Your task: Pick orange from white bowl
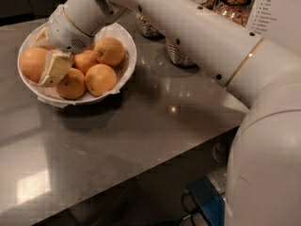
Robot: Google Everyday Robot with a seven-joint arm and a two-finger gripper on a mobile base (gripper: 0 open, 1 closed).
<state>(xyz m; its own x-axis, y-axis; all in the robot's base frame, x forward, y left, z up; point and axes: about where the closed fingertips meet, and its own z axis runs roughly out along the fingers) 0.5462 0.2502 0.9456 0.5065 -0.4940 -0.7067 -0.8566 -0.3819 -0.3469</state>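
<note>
So far left on the smooth grey table (141, 126), which is glossy enough to catch lamp glare, sits the white bowl (130, 55). It's wide and shallow, lined with crinkly white paper that pokes over the rim. The orange (31, 64) is the big, slightly oblong one at the bowl's left side, with smooth deep-orange skin. The gripper (41, 58) is down in the bowl with it, jaws shut. One cream, wedge-shaped finger (55, 68) lies flat against its right side. The other is mostly hidden behind the fruit, just a pale bit showing above. Four smaller round oranges (100, 79) are packed in just beside it, touching each other.

Behind the bowl stand a couple of glass jars (178, 54), largely blocked by the arm (197, 36), contents hard to make out. The arm is a fat matte white tube with a gold band, and it fills the right side. Top right there's a white printed card (281, 8), cut off by the edge and unreadable. Below the table edge there's something blue (207, 199).
</note>
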